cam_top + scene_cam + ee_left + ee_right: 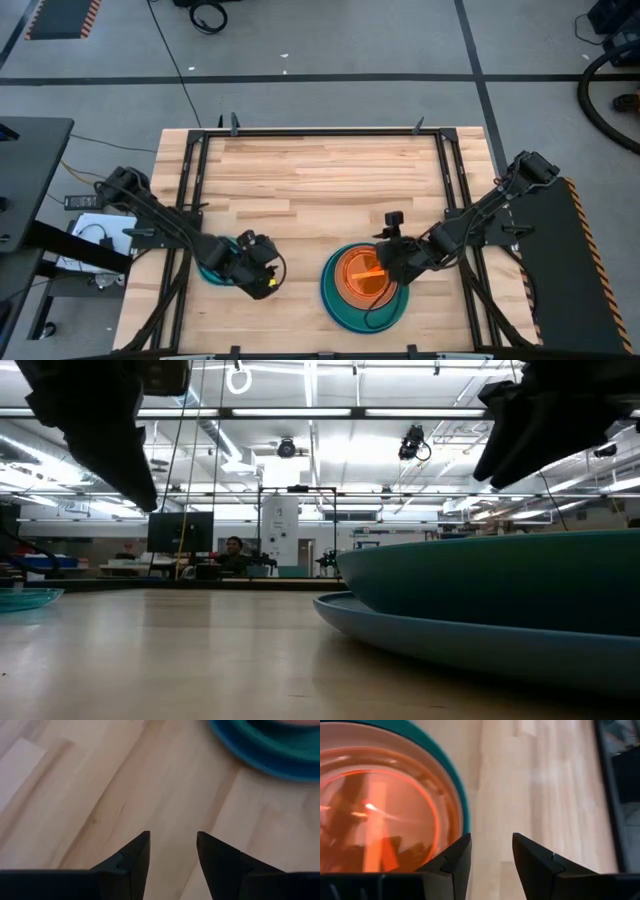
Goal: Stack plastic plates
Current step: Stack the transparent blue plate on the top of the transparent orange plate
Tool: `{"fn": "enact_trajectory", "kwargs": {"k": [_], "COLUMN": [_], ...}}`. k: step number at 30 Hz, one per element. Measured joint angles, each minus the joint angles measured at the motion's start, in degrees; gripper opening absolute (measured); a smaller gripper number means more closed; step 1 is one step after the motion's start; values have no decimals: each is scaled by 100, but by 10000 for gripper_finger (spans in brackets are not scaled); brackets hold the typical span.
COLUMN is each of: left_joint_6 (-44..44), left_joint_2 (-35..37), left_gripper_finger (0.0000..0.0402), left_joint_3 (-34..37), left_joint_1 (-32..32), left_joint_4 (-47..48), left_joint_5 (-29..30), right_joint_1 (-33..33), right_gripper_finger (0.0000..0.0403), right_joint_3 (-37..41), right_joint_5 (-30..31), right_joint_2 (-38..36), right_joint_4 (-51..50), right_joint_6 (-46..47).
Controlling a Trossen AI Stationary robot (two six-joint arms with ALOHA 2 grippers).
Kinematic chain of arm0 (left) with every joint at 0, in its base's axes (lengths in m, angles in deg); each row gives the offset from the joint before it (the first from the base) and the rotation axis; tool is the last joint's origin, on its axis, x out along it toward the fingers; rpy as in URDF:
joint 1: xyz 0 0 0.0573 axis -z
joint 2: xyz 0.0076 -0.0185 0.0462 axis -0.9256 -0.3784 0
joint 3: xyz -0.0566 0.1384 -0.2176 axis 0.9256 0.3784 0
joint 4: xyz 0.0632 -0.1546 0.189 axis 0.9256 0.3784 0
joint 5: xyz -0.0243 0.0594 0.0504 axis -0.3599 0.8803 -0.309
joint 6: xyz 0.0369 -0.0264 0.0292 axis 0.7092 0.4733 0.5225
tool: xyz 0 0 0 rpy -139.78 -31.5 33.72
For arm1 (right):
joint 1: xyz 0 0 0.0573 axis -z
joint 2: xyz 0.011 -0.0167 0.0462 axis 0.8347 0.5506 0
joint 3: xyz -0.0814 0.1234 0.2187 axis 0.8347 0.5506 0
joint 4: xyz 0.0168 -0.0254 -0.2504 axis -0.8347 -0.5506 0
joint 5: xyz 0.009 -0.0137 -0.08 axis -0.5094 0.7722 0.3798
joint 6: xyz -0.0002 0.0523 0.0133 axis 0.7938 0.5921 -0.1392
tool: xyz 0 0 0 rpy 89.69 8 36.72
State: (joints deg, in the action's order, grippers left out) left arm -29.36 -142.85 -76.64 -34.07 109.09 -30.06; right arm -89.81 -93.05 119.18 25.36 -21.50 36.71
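Note:
A stack of plates (pixel 365 288) sits near the table's near edge, right of the middle. A large blue plate (pixel 327 290) is at the bottom, a teal one (pixel 390 315) lies on it, and translucent orange plates (pixel 360 275) are on top. The stack fills the right of the low view (pixel 500 595). My right gripper (pixel 388 266) hovers open over the stack's right rim (pixel 462 805). My left gripper (pixel 266 280) is open above bare wood left of the stack (pixel 270 750). A small cyan plate (pixel 212 264) lies flat on the table, partly hidden under my left arm.
Black rails (pixel 190 200) run along the table's left and right sides. Bare wood (pixel 320 180) fills the far half of the table. A black side table stands beyond the left edge, and a dark floor mat lies beyond the right. A person sits far back in the room (pixel 233 550).

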Motion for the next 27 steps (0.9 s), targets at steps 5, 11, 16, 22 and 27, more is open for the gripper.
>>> {"fn": "enact_trajectory", "kwargs": {"k": [5, 11, 16, 22, 27], "left_joint_6": [-252, -592, -919, -1217, -1577], "left_joint_2": [-207, -457, -548, -873, -1346], "left_gripper_finger": [169, 169, 169, 169, 169], "left_joint_3": [-2, -4, -36, -487, -1137], "left_joint_1": [65, 63, 76, 85, 83], "left_joint_4": [113, 323, 496, 1278, 2299], "left_joint_5": [-60, -153, -198, -279, -570], "right_joint_1": [10, 104, 232, 300, 330], "right_gripper_finger": [153, 153, 153, 153, 153], "right_joint_3": [54, 107, 107, 105, 105], "right_joint_5": [590, 840, 823, 799, 715], "right_joint_2": [0, 2, 2, 4, 7], "right_joint_4": [-30, -33, 194, 508, 589], "right_joint_6": [-42, -58, 48, -188, -226]}}
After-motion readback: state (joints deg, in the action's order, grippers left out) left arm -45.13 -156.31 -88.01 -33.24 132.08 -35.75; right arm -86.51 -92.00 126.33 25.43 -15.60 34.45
